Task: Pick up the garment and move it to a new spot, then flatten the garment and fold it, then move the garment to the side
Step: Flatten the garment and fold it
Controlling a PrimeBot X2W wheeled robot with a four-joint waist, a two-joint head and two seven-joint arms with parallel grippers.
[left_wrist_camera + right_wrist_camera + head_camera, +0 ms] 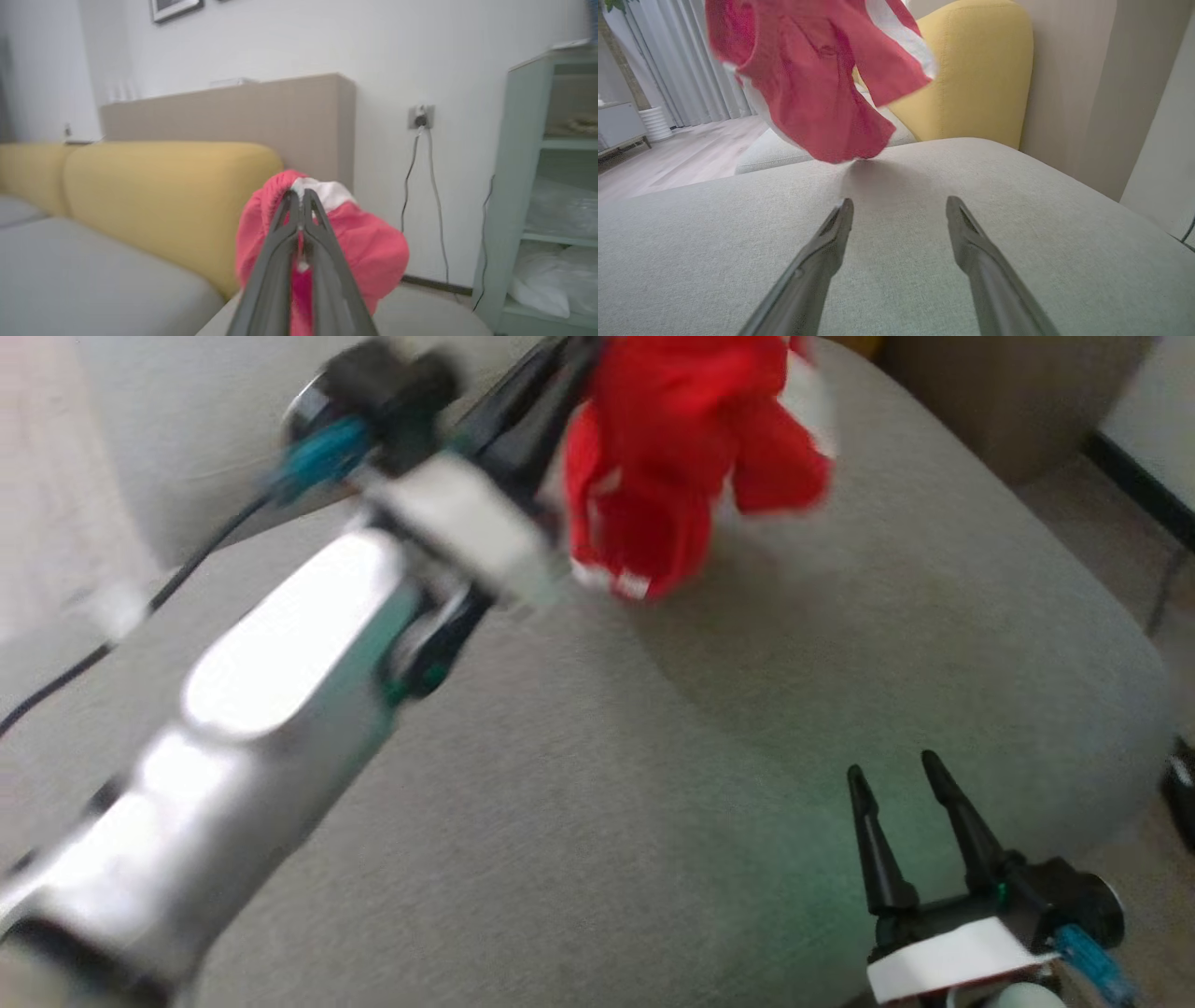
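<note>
While the left gripper (299,198) was raised over the far end of the grey cushion (747,756), its two dark fingers were pinched together on a fold of the red garment (672,457); in the left wrist view white trim showed just at the fingertips, and red cloth bulged out on both sides of them; the garment hung bunched from that grip, its white-edged hem lowest; in the right wrist view its bottom fold sat close above the cushion over a soft shadow, though whether it touched the fabric could not be told; the right gripper (892,775) waited low at the near right of the cushion, well apart from the garment, its fingers spread wide with nothing between them; a yellow backrest (980,70) stood behind the hanging cloth.
</note>
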